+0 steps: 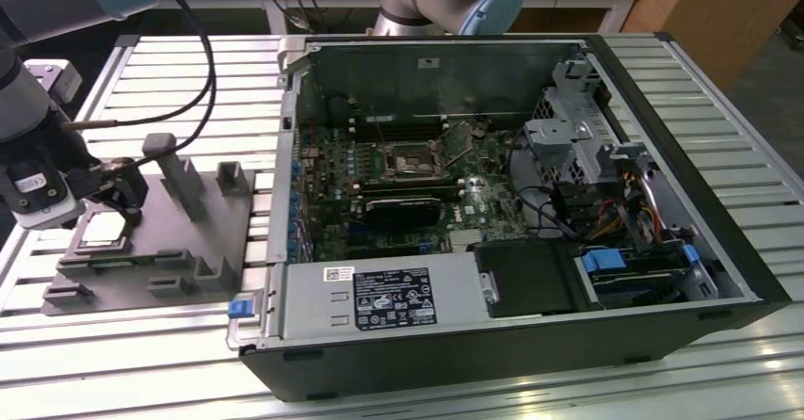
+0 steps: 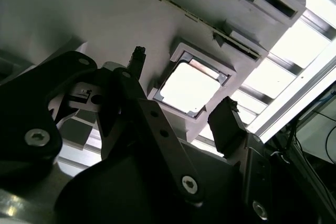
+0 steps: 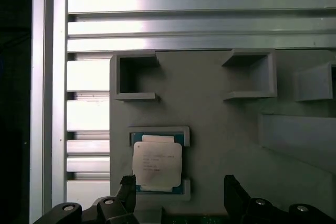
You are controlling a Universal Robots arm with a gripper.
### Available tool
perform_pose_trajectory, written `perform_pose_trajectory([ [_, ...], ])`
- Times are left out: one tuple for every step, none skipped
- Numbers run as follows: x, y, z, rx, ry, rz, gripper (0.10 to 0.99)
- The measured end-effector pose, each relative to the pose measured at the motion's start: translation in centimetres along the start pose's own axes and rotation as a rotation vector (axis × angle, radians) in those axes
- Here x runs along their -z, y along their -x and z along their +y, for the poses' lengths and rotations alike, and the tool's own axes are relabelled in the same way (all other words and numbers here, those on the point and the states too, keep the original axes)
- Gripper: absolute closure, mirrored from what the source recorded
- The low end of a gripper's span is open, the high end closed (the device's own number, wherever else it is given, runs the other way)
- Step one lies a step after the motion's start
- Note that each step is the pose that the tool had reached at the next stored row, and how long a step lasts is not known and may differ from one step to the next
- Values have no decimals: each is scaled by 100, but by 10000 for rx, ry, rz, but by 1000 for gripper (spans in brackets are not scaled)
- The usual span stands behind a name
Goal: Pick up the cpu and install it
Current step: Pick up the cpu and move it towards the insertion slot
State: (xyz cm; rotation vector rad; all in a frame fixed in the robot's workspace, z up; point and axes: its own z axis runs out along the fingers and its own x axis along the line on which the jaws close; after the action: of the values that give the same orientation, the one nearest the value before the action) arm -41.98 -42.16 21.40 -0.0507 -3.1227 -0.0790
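Now, gripper (image 3: 179, 184) hangs released, jaws spread, over the cpu (image 3: 157, 163) seated in its fixture (image 3: 226, 119); an off-centre close could tilt it or snag the fixture.

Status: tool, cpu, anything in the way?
Tool open, empty, above the cpu. Cpu flat in its recess on the grey fixture plate, not picked up. Nothing between tool and cpu.
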Motion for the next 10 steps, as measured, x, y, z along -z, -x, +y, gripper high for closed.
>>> perform_pose_trajectory([
  [-6,0,0,1,0,0,325],
  [-11,0,-1,2,0,1,325],
  [-17,0,-3,4,-1,2,325],
  [-27,1,-4,5,0,-1,325],
  [-34,0,-5,7,0,0,325],
  [-38,-6,-5,9,-1,3,325],
  [-43,-14,-6,9,-1,3,325],
  [-48,-23,-6,10,0,1,325],
  [-51,-36,-6,9,0,2,325],
  [-54,-50,-7,9,0,1,325],
])
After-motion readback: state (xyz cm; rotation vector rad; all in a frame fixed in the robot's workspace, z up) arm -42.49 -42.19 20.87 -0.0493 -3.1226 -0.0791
